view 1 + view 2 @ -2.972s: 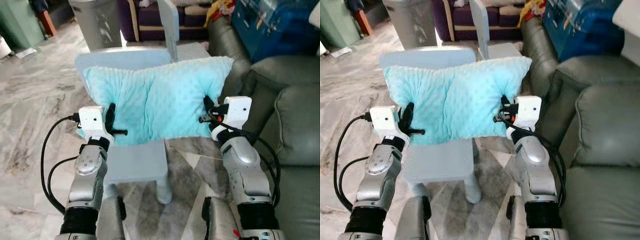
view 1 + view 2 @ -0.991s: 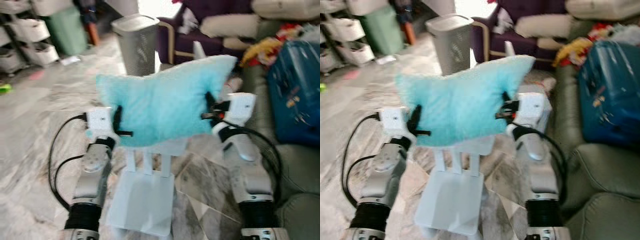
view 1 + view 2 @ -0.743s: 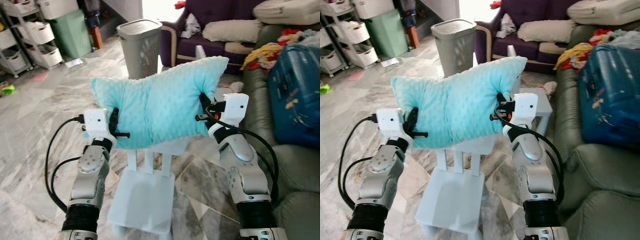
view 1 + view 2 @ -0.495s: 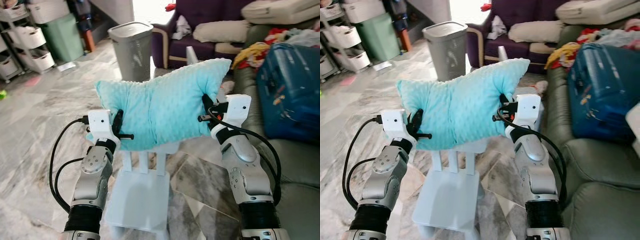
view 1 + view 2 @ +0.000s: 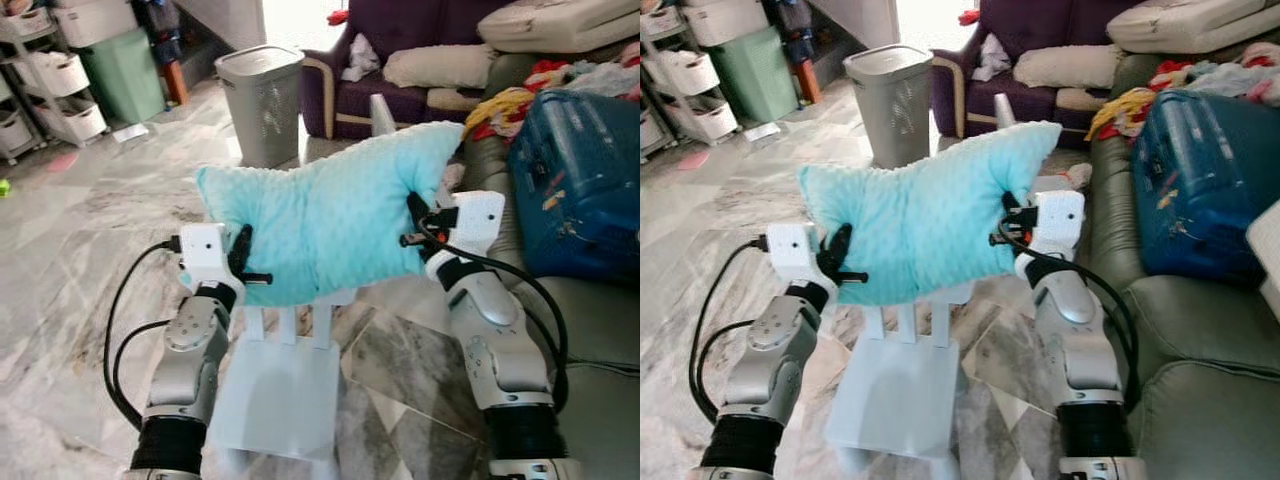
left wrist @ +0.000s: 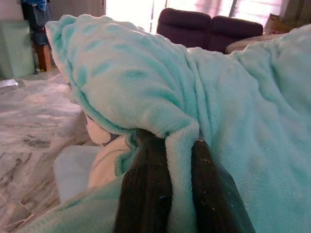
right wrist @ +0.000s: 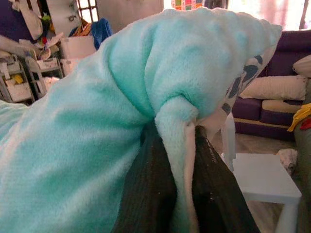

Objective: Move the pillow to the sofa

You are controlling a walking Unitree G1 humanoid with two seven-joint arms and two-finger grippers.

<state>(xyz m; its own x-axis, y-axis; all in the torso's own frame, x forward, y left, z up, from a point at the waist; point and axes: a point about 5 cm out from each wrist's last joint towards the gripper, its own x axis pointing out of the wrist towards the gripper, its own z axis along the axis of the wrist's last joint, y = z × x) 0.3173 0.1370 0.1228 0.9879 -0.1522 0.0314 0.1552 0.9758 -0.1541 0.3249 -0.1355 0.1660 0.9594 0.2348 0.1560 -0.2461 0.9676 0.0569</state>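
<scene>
Pillow [image 5: 325, 225], one, turquoise and plush, hangs in the air between our two grippers, above a pale blue chair [image 5: 280, 385] and clear of it. We hold it by its two short edges: left gripper [image 5: 241, 262] pinched on a fold of the left edge, right gripper [image 5: 414, 222] pinched on a fold of the right edge. The wrist views confirm it: on each side a ridge of fabric is clamped between the black fingers [image 6: 146, 194]. A grip at both ends keeps the soft pillow spread and stops it sagging onto the chair. Our right end sits a little higher, so the pillow tilts.

Count: one grey-green sofa [image 5: 1200, 400] to our right, its far end taken by one blue suitcase [image 5: 1200, 170]; one grey laundry basket [image 5: 262, 95]; one purple sofa [image 5: 400, 80] beyond. We judge the carry toward the sofa is the step in hand.
</scene>
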